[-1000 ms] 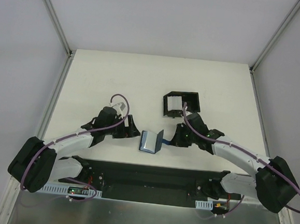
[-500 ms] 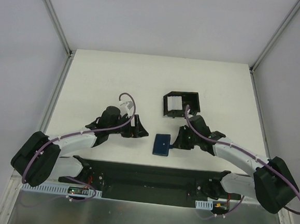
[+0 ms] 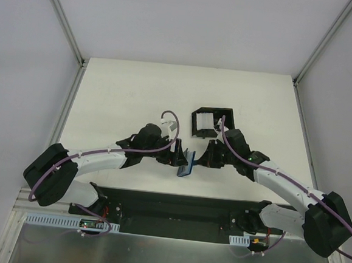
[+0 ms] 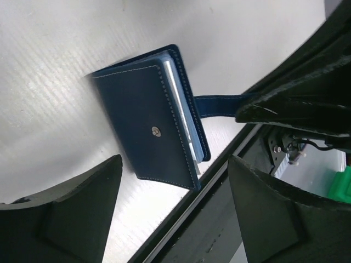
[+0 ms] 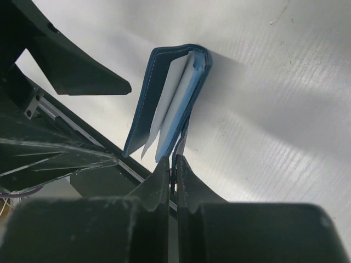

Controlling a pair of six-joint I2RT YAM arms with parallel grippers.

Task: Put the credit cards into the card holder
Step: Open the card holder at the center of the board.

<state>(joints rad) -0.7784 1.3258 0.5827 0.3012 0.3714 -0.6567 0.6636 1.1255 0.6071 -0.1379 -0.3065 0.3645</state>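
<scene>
Left wrist shows the card holder (image 4: 143, 118), metal snap (image 4: 156, 130) on its cover.

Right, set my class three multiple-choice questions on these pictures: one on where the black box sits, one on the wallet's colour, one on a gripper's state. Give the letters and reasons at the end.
1. In the top view, where is the black box relative to the card holder?
A. Nearer the arm bases
B. Farther from the arm bases
C. Under the left arm

2. What colour is the card holder?
A. Red
B. Dark blue
C. Green

3. What state is the right gripper in?
A. Shut on the card holder's strap
B. Wide open over the box
C. Shut on a loose card

Answers:
1. B: the box lies beyond the holder, away from the bases.
2. B: both wrist views show a dark blue cover.
3. A: its fingers meet on the thin strap.
</scene>
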